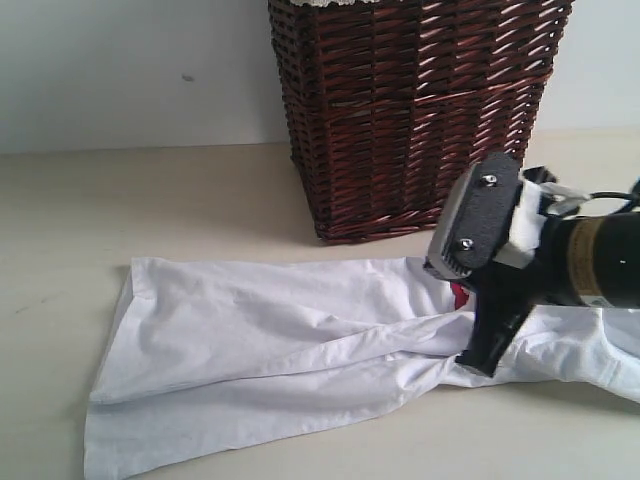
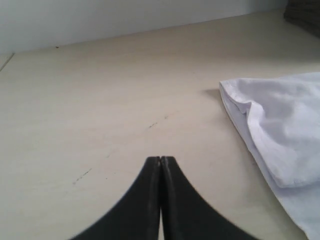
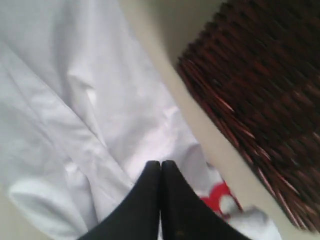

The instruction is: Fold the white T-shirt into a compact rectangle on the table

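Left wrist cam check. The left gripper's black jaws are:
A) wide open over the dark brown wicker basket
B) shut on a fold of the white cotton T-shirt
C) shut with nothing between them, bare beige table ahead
C: in the left wrist view the left gripper has its jaws pressed together with nothing in them. The pale beige table lies ahead, and the thin white cotton T-shirt lies apart from it.

We find no text, number, brand or sign that can be read in any view. The only trace of print is a small red fragment [image 1: 460, 294] on the white T-shirt [image 1: 300, 340], largely hidden from sight; the right wrist view shows it as blurred red curves around white, no letter identifiable.
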